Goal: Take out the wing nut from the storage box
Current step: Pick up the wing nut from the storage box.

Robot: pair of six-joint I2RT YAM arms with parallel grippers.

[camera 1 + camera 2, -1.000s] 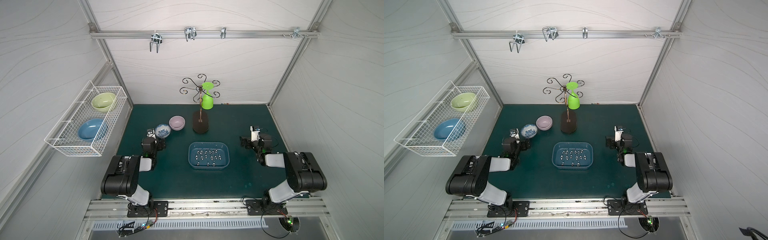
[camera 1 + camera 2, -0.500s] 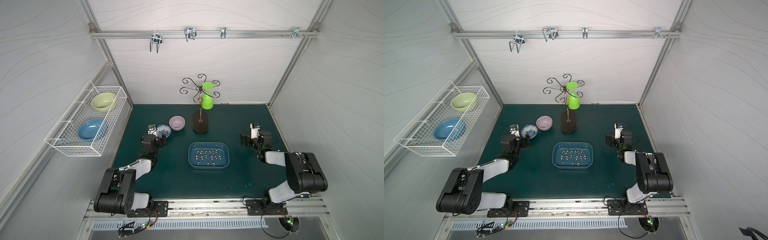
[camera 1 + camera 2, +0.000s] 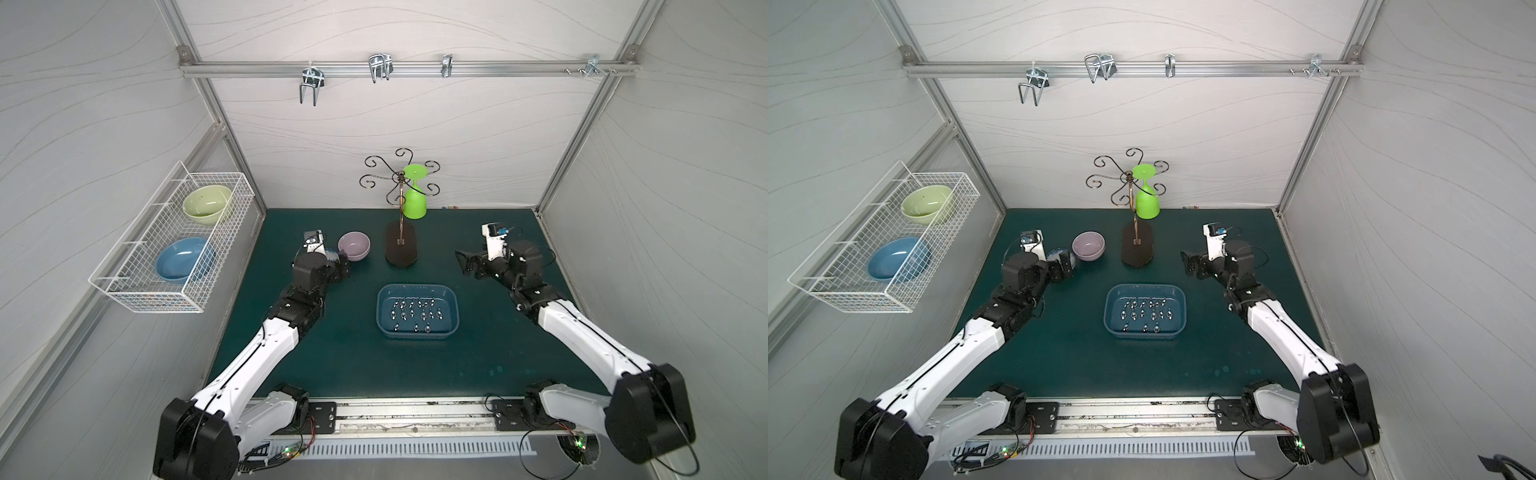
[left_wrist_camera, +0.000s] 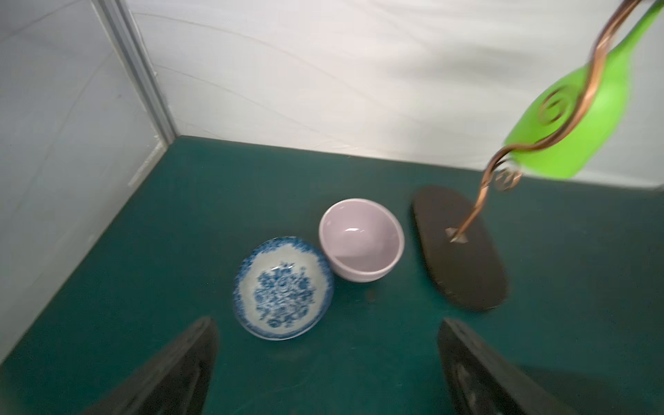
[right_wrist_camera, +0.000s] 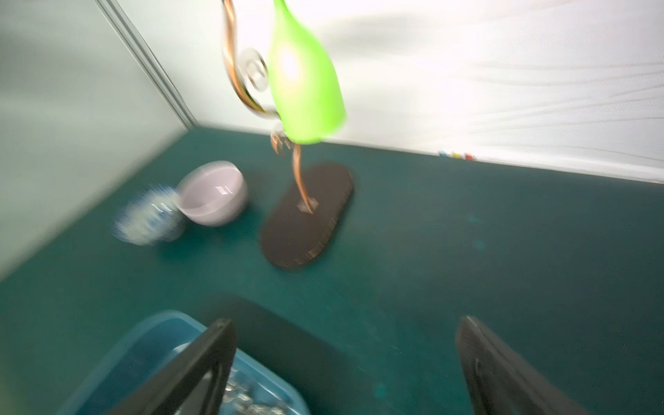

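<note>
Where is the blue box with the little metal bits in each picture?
Top view: storage box just below the middle.
Top view: same spot.
Left wrist: not in it.
Right wrist: blurry corner, close to the camera.
Shared landmark: dark oval stand base, seen in all four.

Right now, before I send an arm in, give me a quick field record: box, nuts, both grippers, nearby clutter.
storage box: mid-mat, uncovered
wing nuts: many, loose inside the box
left gripper: open, empty, by the patterned dish, apart from the box
right gripper: open, empty, right-rear of the box, touching nothing
clutter: purple bowl and glass stand behind the box
progress: no nut grasped yet
</note>
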